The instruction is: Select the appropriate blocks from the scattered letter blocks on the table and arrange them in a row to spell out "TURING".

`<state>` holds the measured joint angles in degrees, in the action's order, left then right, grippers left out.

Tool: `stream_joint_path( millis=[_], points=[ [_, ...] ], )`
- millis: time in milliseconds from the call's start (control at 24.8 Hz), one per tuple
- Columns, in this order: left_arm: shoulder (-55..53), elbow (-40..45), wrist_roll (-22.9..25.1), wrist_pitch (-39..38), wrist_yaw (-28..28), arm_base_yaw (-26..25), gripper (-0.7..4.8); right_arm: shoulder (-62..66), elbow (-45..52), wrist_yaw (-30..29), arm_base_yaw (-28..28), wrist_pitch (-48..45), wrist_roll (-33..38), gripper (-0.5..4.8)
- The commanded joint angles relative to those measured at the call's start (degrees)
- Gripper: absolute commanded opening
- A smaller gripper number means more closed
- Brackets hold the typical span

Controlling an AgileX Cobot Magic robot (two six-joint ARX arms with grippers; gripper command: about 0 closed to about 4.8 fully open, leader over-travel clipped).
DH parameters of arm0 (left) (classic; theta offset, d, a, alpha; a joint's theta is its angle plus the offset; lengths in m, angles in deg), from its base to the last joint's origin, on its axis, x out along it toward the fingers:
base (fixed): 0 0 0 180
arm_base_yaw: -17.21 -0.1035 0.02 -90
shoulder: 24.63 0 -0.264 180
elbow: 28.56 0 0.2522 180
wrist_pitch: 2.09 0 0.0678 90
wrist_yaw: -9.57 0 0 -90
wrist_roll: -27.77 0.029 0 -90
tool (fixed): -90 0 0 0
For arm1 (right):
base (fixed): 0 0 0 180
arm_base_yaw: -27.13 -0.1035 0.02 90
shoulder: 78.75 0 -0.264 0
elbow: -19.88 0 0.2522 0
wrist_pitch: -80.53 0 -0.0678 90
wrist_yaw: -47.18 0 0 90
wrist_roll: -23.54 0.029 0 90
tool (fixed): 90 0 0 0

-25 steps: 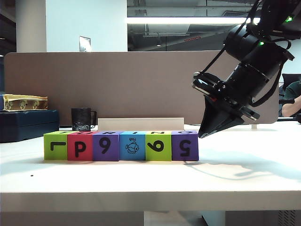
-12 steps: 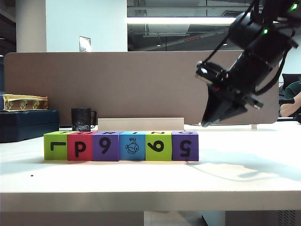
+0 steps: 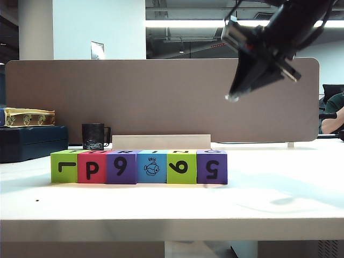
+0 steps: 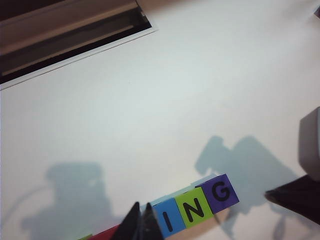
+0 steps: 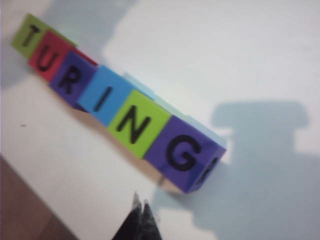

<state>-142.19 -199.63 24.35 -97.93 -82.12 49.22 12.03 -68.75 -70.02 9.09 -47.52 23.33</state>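
Six letter blocks (image 3: 138, 166) stand touching in one straight row on the white table (image 3: 269, 204). In the right wrist view their tops read T (image 5: 31, 35), U (image 5: 47, 57), R (image 5: 70, 77), I (image 5: 102, 97), N (image 5: 135, 125), G (image 5: 182, 152). My right gripper (image 3: 232, 98) hangs high above the table, up and to the right of the purple end block, shut and empty (image 5: 140, 196). My left gripper (image 4: 142, 204) is shut with nothing in it, above the row; beyond its tips show the I (image 4: 172, 217), N (image 4: 196, 207) and G (image 4: 220, 192) blocks. It does not show in the exterior view.
A black mug (image 3: 93, 136) and a long white strip (image 3: 160, 141) sit behind the row, before the brown-grey divider panel (image 3: 161, 91). A dark blue case (image 3: 32, 141) with a gold box (image 3: 27, 116) on it lies at the far left.
My right gripper has risen from beside the purple end block to well above the table. The row of blocks has not moved.
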Motion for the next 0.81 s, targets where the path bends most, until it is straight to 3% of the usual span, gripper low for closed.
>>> stream_joint_path(
  millis=[40,524,806],
  points=[
    [0.35,0.44,0.09,-0.59,-3.58,-0.39,-0.06,-2.93,-2.05,-1.46,-0.61,2.05,-0.31,-0.01],
    [0.98,10.43,1.05,-0.70,-4.55,-2.91,-0.06,-9.44,-2.62,-1.64,-2.03,2.25,-0.28,-0.01],
    [6.03,30.69,1.49,-0.68,-4.66,-2.93,-0.06,-10.05,-2.60,-1.66,-2.03,3.80,-0.26,-0.01]
  ],
)
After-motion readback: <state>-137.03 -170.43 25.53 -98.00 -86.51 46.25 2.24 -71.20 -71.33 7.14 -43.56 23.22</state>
